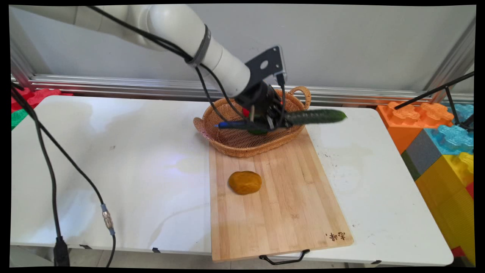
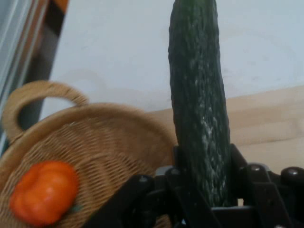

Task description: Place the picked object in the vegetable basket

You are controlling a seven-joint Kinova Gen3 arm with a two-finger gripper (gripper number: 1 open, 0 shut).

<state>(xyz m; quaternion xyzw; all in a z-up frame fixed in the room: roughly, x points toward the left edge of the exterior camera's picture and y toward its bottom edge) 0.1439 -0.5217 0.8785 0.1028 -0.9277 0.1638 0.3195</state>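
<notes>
Up high, squeezing a cucumber

Clamped tight on one end of a long green cucumber (image 1: 316,116), black gripper (image 1: 267,121) with both fingers pressed on its sides. Held flat in the air over the woven basket (image 1: 242,144), other end poking out past the basket's rim toward the right. Inside the basket, a small orange tomato (image 2: 43,192). Below, on the wooden cutting board (image 1: 280,204), a round yellow-brown lump (image 1: 244,182), well apart from the gripper. Under the board, a white table (image 1: 113,170).
</notes>
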